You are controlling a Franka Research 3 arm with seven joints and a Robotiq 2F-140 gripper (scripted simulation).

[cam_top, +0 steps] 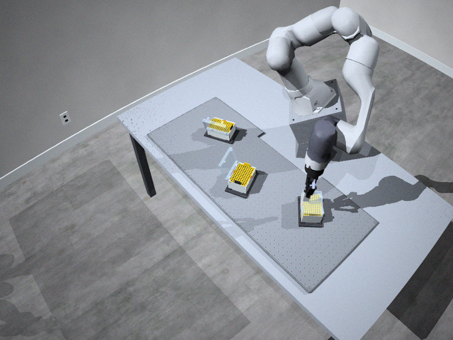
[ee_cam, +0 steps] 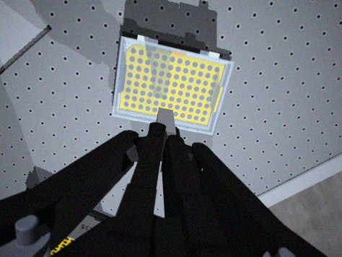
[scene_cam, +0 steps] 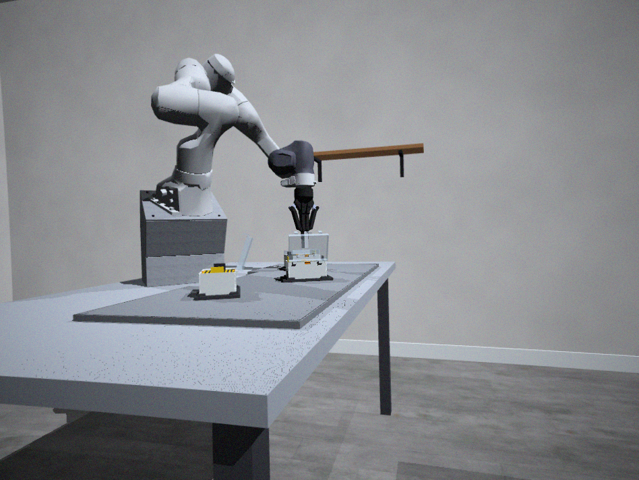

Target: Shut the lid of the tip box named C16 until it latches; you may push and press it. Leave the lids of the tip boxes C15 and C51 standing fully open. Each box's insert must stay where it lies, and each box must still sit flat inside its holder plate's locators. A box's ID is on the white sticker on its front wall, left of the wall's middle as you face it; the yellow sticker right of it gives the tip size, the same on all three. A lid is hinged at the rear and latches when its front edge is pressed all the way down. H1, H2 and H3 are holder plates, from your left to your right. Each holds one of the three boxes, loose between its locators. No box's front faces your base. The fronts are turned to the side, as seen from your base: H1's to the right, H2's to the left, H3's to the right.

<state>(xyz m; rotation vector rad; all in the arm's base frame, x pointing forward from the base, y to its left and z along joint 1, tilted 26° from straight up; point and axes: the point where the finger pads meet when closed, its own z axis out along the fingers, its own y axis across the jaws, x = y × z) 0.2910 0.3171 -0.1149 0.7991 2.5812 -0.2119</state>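
Observation:
Three tip boxes with yellow inserts sit on dark holder plates on the perforated board. My gripper (cam_top: 307, 196) is shut and empty. It points down at the rear side of the nearest box (cam_top: 311, 209), with its fingertip at the edge of that box's clear lid (scene_cam: 308, 243), which is down over the insert. The wrist view shows the fingertip (ee_cam: 166, 119) at the near edge of this box (ee_cam: 172, 86), with the translucent lid over the insert. The middle box (cam_top: 241, 177) has its lid (cam_top: 228, 159) raised. The far box (cam_top: 221, 128) is open too. I cannot read the stickers (scene_cam: 305, 263).
The grey perforated board (cam_top: 256, 190) covers most of the table. My base stands on a grey pedestal (scene_cam: 181, 243) at the table's back edge. A wooden shelf (scene_cam: 369, 151) hangs on the wall behind my wrist. The middle box also shows in the exterior view (scene_cam: 217, 280).

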